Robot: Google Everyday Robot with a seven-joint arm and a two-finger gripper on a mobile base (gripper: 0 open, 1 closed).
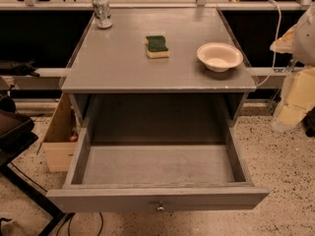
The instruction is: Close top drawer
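Observation:
The top drawer (157,198) is a wide, shallow grey drawer. It is pulled far out of the grey cabinet (157,77) towards me. Its inside is empty and its bare floor (157,163) shows. The long flat front panel runs along the bottom of the view, with a small round metal knob (160,208) at its centre. My gripper (291,104) is a pale cream shape at the right edge, below the white arm (305,33). It hangs to the right of the cabinet and drawer, apart from both.
On the cabinet top stand a crushed can (102,11) at the back left, a green and yellow sponge (157,46) in the middle and a white bowl (219,56) at the right. A cardboard box (58,141) sits on the floor left of the cabinet. Dark equipment (15,132) fills the left edge.

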